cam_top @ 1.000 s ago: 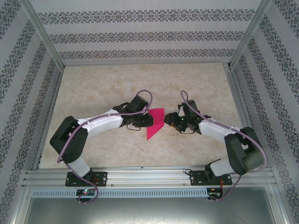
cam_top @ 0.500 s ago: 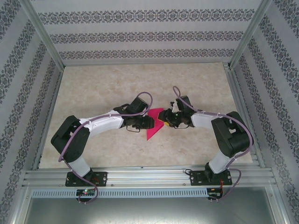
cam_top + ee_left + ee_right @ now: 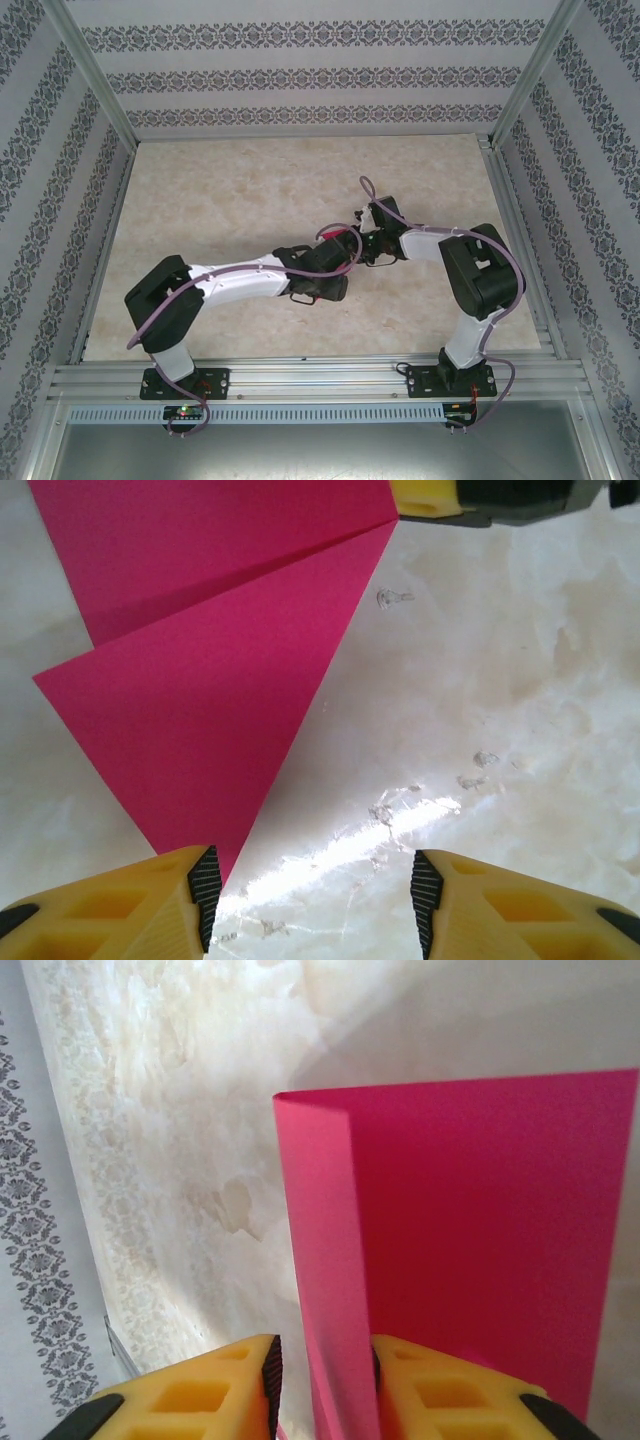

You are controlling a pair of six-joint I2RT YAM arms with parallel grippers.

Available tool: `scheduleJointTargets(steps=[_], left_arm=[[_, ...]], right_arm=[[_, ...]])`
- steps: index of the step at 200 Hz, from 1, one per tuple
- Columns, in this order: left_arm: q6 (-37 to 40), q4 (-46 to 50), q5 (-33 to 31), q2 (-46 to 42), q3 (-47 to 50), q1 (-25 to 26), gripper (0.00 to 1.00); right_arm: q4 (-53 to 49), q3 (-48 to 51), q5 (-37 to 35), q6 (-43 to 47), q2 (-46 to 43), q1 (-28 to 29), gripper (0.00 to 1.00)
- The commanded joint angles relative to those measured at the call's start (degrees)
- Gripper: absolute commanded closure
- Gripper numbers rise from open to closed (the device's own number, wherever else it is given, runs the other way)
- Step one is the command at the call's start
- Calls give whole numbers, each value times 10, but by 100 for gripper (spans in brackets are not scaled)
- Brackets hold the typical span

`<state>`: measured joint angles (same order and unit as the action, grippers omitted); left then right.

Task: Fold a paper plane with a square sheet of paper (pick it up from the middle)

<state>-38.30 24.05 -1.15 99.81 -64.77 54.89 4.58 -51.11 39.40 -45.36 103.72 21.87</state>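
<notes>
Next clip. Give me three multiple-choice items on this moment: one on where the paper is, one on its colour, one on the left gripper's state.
1. Where on the table is the paper?
A. near the middle, where the arms meet
B. at the far edge
C. at the left edge

2. What colour is the paper?
A. white
B. blue
C. magenta-pink

3. How is the left gripper?
A. shut on the paper
B. open, bare table between its fingers
C. shut on nothing

Answers:
1 A: overhead, a pink sliver shows mid-table between the arms.
2 C: both wrist views show plain magenta-pink.
3 B: its fingers stand apart, and the paper's tip ends beside one of them.
</notes>
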Motion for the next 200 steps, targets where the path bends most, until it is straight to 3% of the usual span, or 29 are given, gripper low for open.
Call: scheduleJointTargets(steps=[1, 29, 60, 200], left_arm=[[15, 48, -84, 32, -21, 16, 43], [15, 70, -146, 64, -48, 33, 43], [6, 70, -171, 83, -52, 40, 43], [4, 68, -213, 102, -62, 59, 51]], right_arm=[[-18, -18, 21, 19, 10, -4, 70], [-26, -22, 25, 18, 7, -9, 72], [-29, -18, 29, 11, -5, -12, 75], [-19, -5, 35, -11, -17, -13, 80]])
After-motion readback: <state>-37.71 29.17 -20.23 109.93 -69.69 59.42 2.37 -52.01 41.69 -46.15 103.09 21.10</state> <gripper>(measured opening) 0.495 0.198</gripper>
